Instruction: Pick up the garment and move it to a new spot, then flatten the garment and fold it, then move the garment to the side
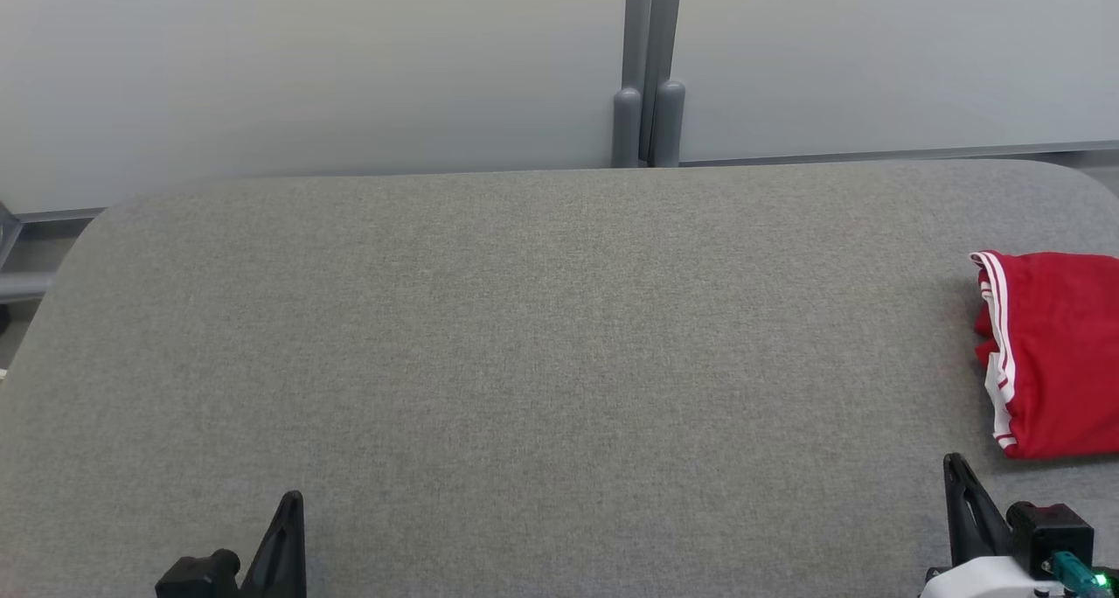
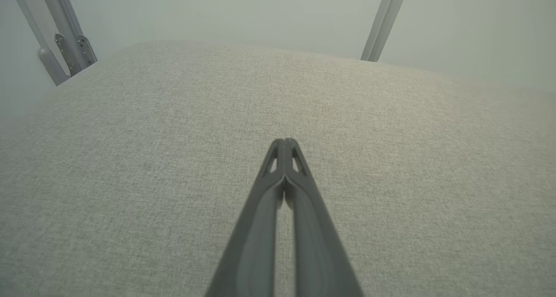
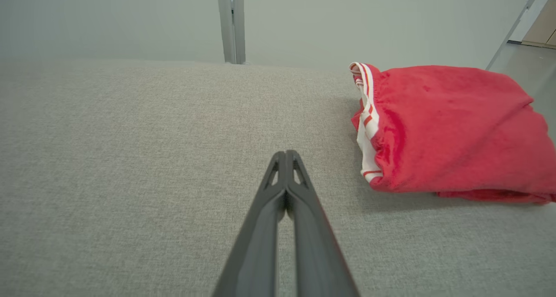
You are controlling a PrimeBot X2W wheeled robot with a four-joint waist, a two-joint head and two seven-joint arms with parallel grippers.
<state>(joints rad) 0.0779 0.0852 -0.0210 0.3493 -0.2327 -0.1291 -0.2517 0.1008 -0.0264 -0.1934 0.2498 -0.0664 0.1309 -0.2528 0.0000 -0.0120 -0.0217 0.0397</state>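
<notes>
In the head view, the grey fabric-covered surface (image 1: pixel 524 336) runs the full width, with a pale wall behind it and a grey post (image 1: pixel 647 73) at the far middle. The red garment (image 1: pixel 1058 353) lies folded at the right edge of the surface, its white-striped band facing left; the frame cuts off its right part. The left end effector (image 1: pixel 293 504) rises from the near left, and the right end effector (image 1: pixel 955 467) from the near right, just near of the garment and apart from it. Both hold nothing.

In the left wrist view, the left end effector (image 2: pixel 284 143) has its two dark fingers pressed together at the tips, closed on nothing, above bare grey surface (image 2: pixel 152 158). A grey post (image 2: pixel 384 23) stands at the far right.

In the right wrist view, the right end effector (image 3: pixel 285 154) is likewise closed with tips meeting and nothing between them. The garment (image 3: pixel 451 127) rests on the surface (image 3: pixel 130 158) to the right of the fingers, near but not touching, its striped band turned toward them.
</notes>
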